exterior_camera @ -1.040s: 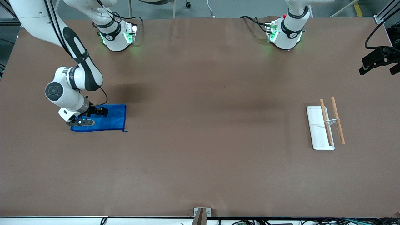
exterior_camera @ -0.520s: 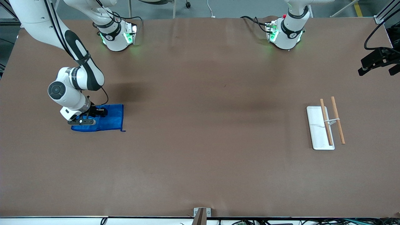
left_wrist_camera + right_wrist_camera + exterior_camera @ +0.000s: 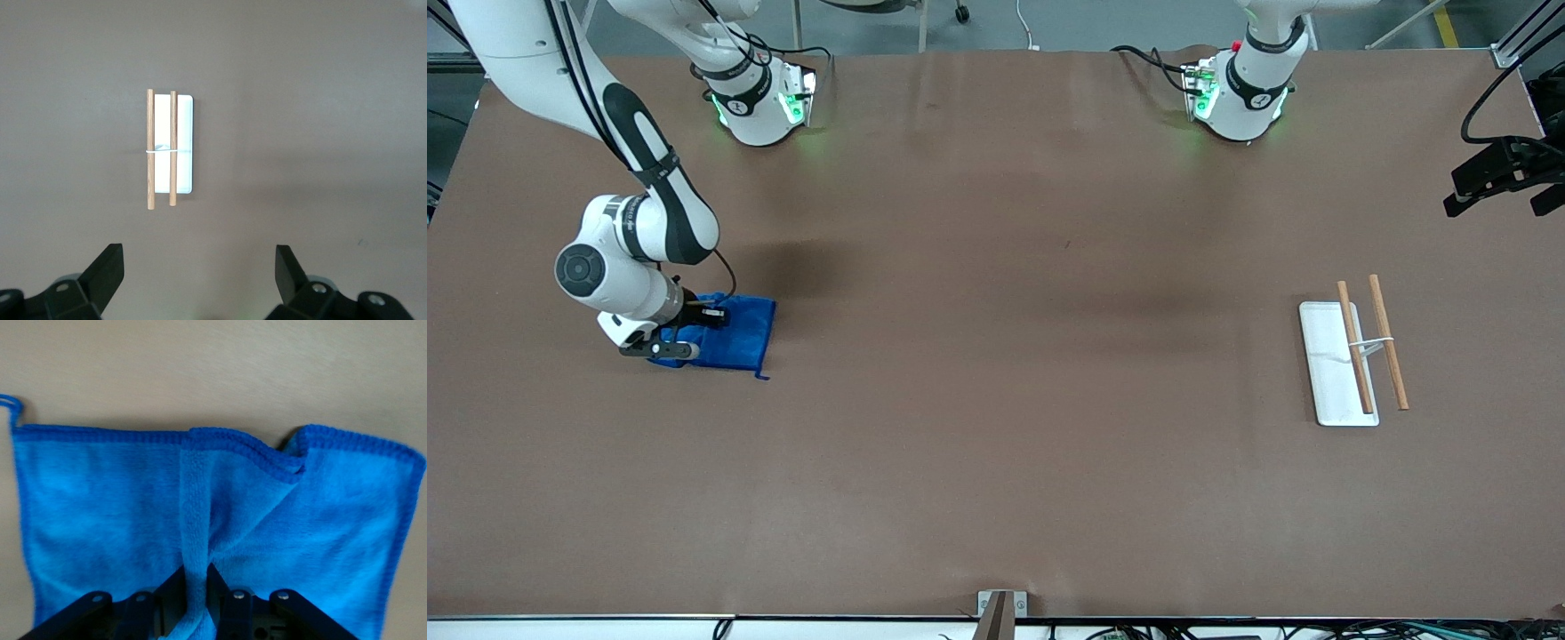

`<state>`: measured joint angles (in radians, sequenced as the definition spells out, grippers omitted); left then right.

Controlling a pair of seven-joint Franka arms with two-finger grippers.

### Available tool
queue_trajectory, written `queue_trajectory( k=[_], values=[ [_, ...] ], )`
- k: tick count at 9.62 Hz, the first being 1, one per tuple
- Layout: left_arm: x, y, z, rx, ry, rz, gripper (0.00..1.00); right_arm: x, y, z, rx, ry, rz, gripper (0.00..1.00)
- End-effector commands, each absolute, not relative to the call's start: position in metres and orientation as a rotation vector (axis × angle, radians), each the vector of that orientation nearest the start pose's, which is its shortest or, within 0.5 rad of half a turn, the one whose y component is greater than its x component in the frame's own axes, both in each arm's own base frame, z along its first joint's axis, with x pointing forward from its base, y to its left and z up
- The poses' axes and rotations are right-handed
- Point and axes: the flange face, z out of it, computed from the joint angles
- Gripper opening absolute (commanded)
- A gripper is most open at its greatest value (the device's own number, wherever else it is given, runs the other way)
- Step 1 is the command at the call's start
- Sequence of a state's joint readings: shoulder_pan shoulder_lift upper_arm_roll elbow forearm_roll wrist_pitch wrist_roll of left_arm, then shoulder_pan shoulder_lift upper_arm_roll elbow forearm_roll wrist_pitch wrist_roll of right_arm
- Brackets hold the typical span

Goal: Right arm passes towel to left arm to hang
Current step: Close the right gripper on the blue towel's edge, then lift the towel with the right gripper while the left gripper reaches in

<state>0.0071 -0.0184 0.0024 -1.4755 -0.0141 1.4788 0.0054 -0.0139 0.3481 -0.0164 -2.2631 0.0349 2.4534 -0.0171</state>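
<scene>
The blue towel (image 3: 734, 333) lies toward the right arm's end of the table, partly bunched and lifted at one edge. My right gripper (image 3: 691, 331) is shut on a pinched fold of the towel (image 3: 200, 513); the rest spreads out past the fingers, its corner loop (image 3: 9, 403) lying on the table. My left gripper (image 3: 199, 270) is open and empty, high over the table near the rack. In the front view the left arm (image 3: 1498, 173) shows only its white base and, at the frame's edge, its dark gripper.
A white flat tray (image 3: 1329, 378) with two wooden rods (image 3: 1387, 342) raised over it stands toward the left arm's end of the table; it also shows in the left wrist view (image 3: 185, 143). Both arm bases (image 3: 760, 98) stand along the table's top edge.
My right gripper has closed on the towel. The towel has bunched up and its free edge has slid toward the gripper. The left arm has barely moved.
</scene>
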Motion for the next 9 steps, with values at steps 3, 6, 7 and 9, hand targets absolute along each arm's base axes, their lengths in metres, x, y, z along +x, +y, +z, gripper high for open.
queue_trajectory(
  k=[3,6,7,9],
  values=[
    [0.547,-0.001,0.651,-3.154,0.035,0.019,1.0,0.537,0.046,0.246,-2.98,0.07,0.285,0.0],
    [0.556,-0.013,0.643,-3.153,0.037,0.003,1.0,0.553,0.071,0.277,-2.862,0.037,0.303,0.0],
    [0.557,-0.014,0.64,-3.154,0.04,0.015,1.0,0.557,0.076,0.286,-2.781,0.02,0.288,0.0],
    [0.559,-0.013,0.637,-3.149,0.073,0.019,1.0,0.566,0.087,0.312,-2.611,0.047,0.239,0.0]
  ],
)
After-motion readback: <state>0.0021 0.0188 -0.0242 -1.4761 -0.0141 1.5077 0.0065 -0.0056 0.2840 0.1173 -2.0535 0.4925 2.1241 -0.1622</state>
